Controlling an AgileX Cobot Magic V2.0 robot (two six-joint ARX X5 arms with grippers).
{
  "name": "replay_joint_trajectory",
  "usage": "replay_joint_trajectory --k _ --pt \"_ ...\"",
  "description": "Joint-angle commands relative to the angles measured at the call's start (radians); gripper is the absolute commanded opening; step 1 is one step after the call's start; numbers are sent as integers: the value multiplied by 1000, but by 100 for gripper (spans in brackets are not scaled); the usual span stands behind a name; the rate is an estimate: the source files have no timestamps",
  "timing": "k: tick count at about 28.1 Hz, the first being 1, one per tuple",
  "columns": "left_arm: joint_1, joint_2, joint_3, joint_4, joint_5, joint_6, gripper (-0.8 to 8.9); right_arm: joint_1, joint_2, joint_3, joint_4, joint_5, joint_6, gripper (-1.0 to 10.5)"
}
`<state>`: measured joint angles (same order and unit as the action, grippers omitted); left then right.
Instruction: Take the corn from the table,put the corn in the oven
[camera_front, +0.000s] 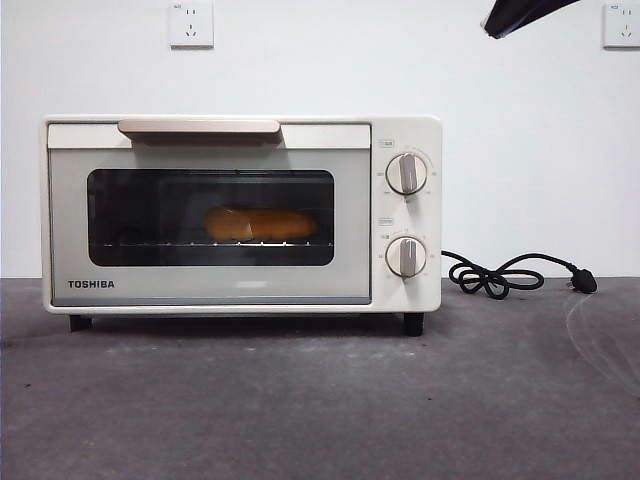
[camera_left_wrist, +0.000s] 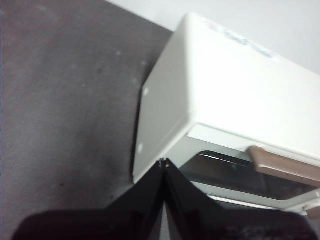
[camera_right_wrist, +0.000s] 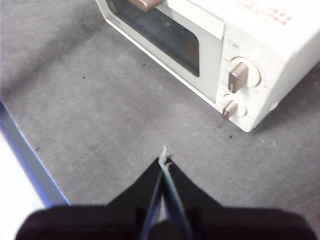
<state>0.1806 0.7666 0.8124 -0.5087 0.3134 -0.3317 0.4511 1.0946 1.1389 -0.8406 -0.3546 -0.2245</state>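
Front view: corn on the rack, door shut

Front view shows the corn (camera_front: 260, 224) lying on its side on the wire rack inside the oven (camera_front: 240, 215), seen dimly through the dark glass, with the door closed under the beige handle (camera_front: 199, 127). Judged from this, the job looks finished — the cob is off the table (camera_front: 320, 400) and inside, and nothing seems left but for the arms to stay clear.

Only this low view lets one see the cob at all. It also shows the black cord (camera_front: 510, 275) lying unplugged on the table beside the oven, and one dark arm tip at the upper corner.

Left wrist view looks down on the oven's top and side; the left gripper (camera_left_wrist: 163, 162) hangs above the oven's near corner with its jaws pressed together, holding nothing. The glass there shows no corn.

Right wrist view shows the two knobs (camera_right_wrist: 239, 75) and the bare table in front of the oven — the right gripper (camera_right_wrist: 164, 161) hovers over that patch, well apart from the oven, jaws together and empty.
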Motion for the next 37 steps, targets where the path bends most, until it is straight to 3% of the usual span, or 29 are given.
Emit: replay_joint_trajectory --k 1,14,17,20,24,28,32,37 --pt "-2 2 1 9 0 23 -3 -1 2 3 3 19 -4 0" --pt "-10 28 1 -5 0 14 -3 -1 2 3 3 80 -4 0" --pt "-38 -51 0 13 -45 69 -3 -1 2 3 3 86 -4 0" --pt "-101 -126 -27 174 -140 153 -3 -1 2 3 3 86 -4 0" --pt "-185 -274 -168 498 -55 321 -3 -1 2 3 3 87 -4 0" --pt "-222 -427 -398 759 -21 377 -3 -1 2 3 3 87 -4 0" --pt "-220 -559 -579 760 -23 396 -4 -1 2 3 3 87 -4 0" --pt "-219 -708 -720 630 -27 397 -3 -1 2 3 3 101 -4 0"
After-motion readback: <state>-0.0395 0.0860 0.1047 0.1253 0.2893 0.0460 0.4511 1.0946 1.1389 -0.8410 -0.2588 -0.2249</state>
